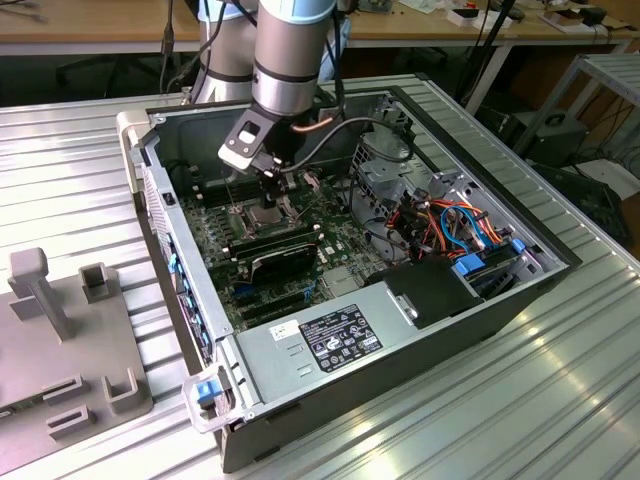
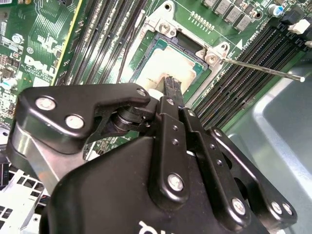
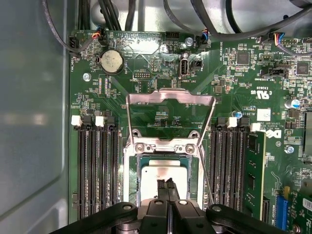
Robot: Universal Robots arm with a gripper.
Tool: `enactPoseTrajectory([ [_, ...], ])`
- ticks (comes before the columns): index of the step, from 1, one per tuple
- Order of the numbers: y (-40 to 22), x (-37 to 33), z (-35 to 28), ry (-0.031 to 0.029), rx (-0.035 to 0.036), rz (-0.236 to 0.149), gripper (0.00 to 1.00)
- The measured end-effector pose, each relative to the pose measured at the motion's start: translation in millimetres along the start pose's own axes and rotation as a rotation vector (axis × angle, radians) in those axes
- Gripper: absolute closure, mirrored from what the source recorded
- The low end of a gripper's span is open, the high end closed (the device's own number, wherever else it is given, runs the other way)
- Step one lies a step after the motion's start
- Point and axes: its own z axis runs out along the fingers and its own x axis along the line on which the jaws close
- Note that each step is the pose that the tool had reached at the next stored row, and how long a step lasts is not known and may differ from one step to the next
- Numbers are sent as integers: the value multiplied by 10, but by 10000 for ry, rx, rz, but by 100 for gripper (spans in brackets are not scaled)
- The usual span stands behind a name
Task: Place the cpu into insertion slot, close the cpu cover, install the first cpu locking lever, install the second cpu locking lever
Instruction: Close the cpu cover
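The cpu (image 3: 155, 171) lies flat in the insertion slot (image 3: 130, 163) on the green board, its pale metal top facing up, also seen in the second wrist view (image 2: 163, 66). The cpu cover (image 3: 170, 96) stands swung open behind the slot, so the board shows through its square window. A thin locking lever (image 3: 205, 170) rises beside the slot and sticks out free (image 2: 263, 69). My gripper (image 3: 168, 182) hangs right over the chip's middle with its black fingers pressed together and nothing between them. In the exterior view the gripper (image 1: 272, 190) reaches down into the computer case above the slot (image 1: 255, 215).
Rows of black memory slots (image 3: 97, 165) flank the socket, with a green memory stick (image 3: 253, 170) in one. A coin battery (image 3: 111, 61) and cables lie beyond. The case holds a black card (image 1: 285, 255), power supply (image 1: 340, 335) and coloured wiring (image 1: 455, 220). A grey fixture (image 1: 60, 330) sits outside.
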Motion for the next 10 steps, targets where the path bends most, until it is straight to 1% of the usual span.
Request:
enactPoseTrajectory([
  [7, 0, -3, -140, 0, 0, 0, 89],
  [10, 0, -3, -155, 4, -1, -1, 89],
])
